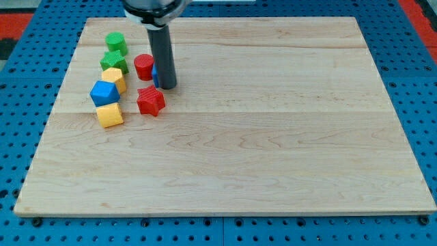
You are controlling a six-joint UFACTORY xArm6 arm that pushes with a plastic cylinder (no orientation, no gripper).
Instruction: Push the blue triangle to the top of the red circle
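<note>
Wide bare wooden board point(273, 157) fills the view's bottom and right, then the yellow cube point(109, 115), red star point(151, 100), my gripperless tip point(167, 87) hiding most of the blue triangle point(156, 75) beside the red circle point(143, 66), near the board's top-left edge.

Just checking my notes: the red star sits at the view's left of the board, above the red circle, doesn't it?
Not quite. In the camera view the red star is at the view's left of the board, but below the red circle, not above it.
</note>
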